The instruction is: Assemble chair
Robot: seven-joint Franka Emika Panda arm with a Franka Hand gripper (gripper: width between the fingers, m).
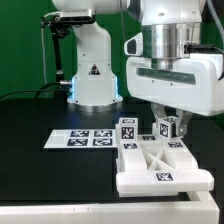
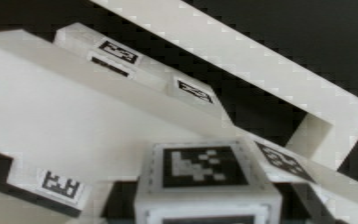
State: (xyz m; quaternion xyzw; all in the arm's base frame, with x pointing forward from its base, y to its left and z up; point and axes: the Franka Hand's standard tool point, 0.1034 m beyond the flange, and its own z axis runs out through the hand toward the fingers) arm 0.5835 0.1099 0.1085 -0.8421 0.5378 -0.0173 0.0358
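The partly built chair point(image 1: 160, 168) stands at the table's front, on the exterior view's right: a white slab base with slotted blocks and tags. One cube-ended post point(image 1: 127, 129) stands free at its back. My gripper point(image 1: 167, 120) hangs straight down over a second cube-ended post point(image 1: 169, 128) at the assembly's back right. In the wrist view this post's tagged cube top point(image 2: 208, 165) fills the space between the dark fingers point(image 2: 126, 208), and my gripper point(image 2: 202, 208) is shut on it. Beyond it lie the white slab point(image 2: 51, 110) and tagged blocks point(image 2: 194, 91).
The marker board point(image 1: 80, 139) lies flat on the black table, at the exterior view's left of the chair parts. The arm's white base point(image 1: 95, 75) stands behind it. A white rail point(image 2: 265, 60) of the table's frame runs across the wrist view.
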